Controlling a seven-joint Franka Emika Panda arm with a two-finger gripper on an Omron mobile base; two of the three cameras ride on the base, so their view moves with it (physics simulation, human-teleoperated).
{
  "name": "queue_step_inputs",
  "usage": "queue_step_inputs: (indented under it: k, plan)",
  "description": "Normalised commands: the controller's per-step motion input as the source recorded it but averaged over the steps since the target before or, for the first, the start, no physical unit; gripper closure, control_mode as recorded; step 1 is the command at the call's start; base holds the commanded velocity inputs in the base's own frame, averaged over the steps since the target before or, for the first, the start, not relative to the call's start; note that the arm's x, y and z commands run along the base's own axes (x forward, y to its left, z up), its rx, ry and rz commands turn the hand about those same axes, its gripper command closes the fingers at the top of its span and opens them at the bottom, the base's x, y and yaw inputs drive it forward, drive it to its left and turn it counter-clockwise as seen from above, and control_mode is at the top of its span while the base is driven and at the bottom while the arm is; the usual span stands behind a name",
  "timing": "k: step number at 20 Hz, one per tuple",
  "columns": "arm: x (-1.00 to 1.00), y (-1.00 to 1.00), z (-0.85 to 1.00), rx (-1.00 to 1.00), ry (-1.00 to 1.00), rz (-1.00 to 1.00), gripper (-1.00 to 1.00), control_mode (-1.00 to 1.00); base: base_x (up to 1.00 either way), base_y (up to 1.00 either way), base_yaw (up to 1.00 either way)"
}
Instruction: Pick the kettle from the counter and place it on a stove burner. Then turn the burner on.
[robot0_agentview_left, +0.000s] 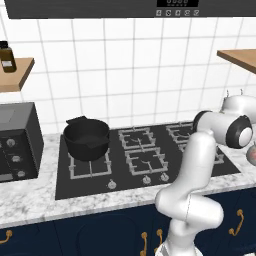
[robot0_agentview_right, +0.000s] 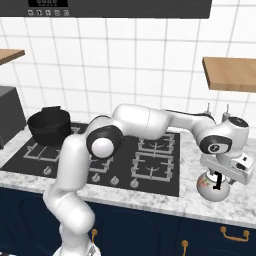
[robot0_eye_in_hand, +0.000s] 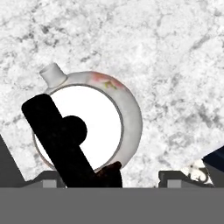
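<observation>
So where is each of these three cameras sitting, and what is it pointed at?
Left base view: behind the arm's left, facing the cooktop and black pot; white arm at lower right.
Right base view: behind the arm's right, same cooktop; arm reaches right, hand over the kettle.
Hand view: on the hand, looking down at the kettle on the counter.
Both base views share cooktop and pot.
</observation>
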Motion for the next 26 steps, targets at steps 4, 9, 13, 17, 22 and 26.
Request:
queue_step_inputs:
  k: [4,9,13,17,22,26]
  plan:
    - [0.00,0.00,0.00,0.00,0.00,0.00,1.00,-1.00,0.00,0.00,0.00]
    - [-0.04,0.14,0.14,0.00,-0.08,0.00,1.00,-1.00,0.00,0.00,0.00]
    - [-0.15,0.91,0.51,-0.01,-0.20,-0.06,1.00,-1.00,0.00,0.00,0.00]
    - [-0.06,1.00,0.49,-0.08,-0.21,-0.13,1.00,-1.00,0.00,0.00,0.00]
    - [0.00,1.00,0.34,-0.18,-0.08,-0.17,1.00,-1.00,0.00,0.00,0.00]
    - [0.12,1.00,0.26,-0.20,0.03,-0.13,1.00,-1.00,0.00,0.00,0.00]
